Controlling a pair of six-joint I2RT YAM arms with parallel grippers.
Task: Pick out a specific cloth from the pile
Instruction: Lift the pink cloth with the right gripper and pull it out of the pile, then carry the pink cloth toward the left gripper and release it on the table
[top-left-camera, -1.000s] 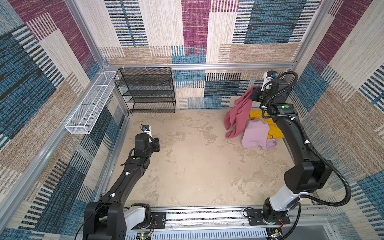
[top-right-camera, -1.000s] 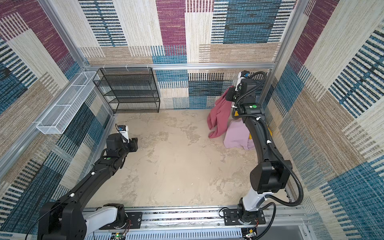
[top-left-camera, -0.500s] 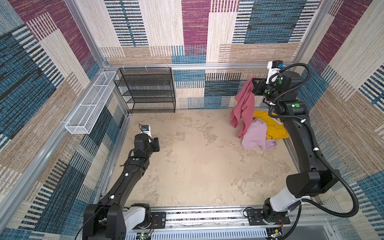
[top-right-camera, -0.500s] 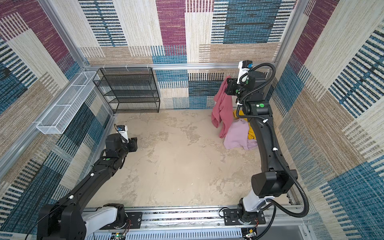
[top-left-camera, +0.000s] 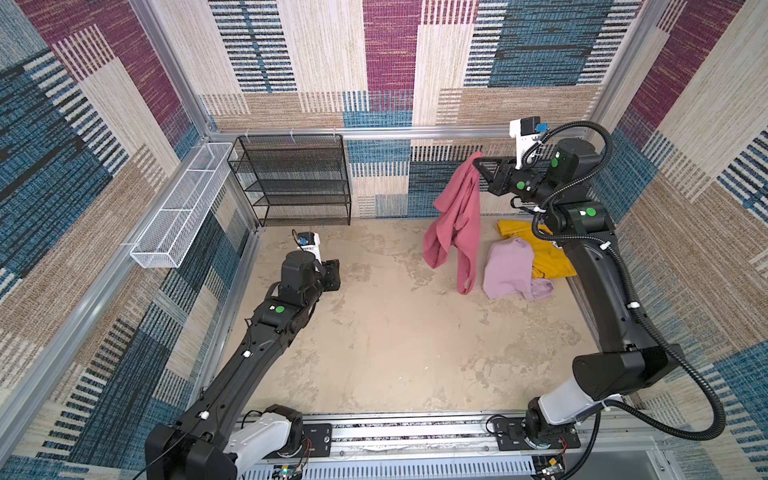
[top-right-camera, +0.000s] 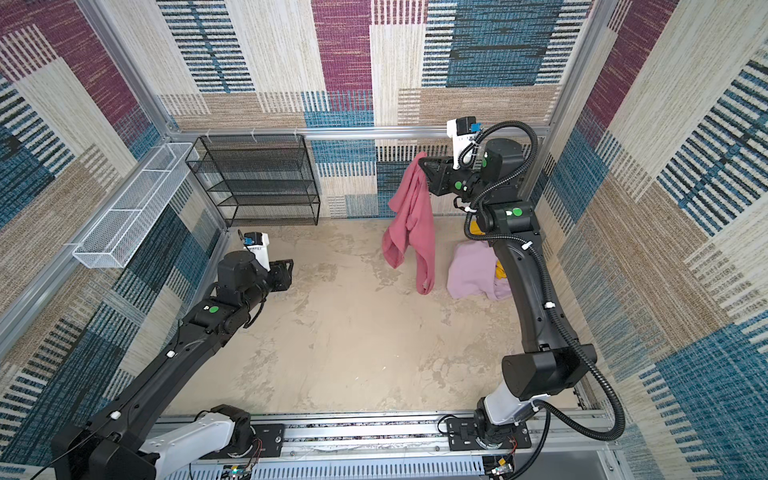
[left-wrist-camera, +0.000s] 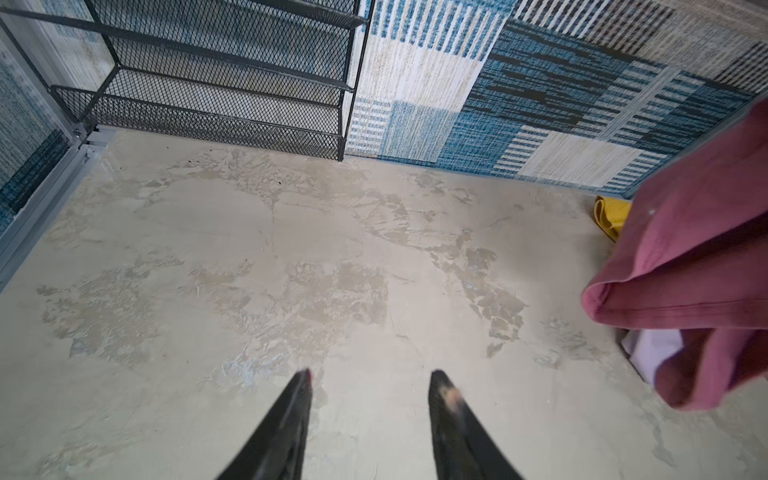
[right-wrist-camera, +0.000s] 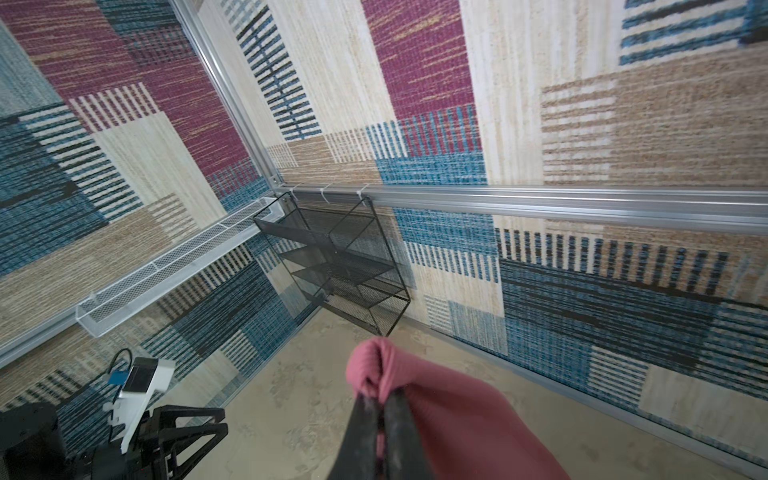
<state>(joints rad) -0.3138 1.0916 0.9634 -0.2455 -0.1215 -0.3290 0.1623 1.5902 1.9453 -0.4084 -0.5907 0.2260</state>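
I see my right gripper (top-left-camera: 478, 163) high by the back wall, jaws clamped on the rose-pink cloth (top-left-camera: 457, 224), it hangs beside the pile (top-left-camera: 509, 268) on the table, left gripper (left-wrist-camera: 372, 374) jaws parted, empty

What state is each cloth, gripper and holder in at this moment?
left gripper: open, empty.
right gripper: shut on the rose-pink cloth.
rose-pink cloth: hanging from that gripper, apart from the others.
yellow garment: lying on the table.
lilac cloth: crumpled, partly covering the yellow garment.
black rack: upright, shelves bare.
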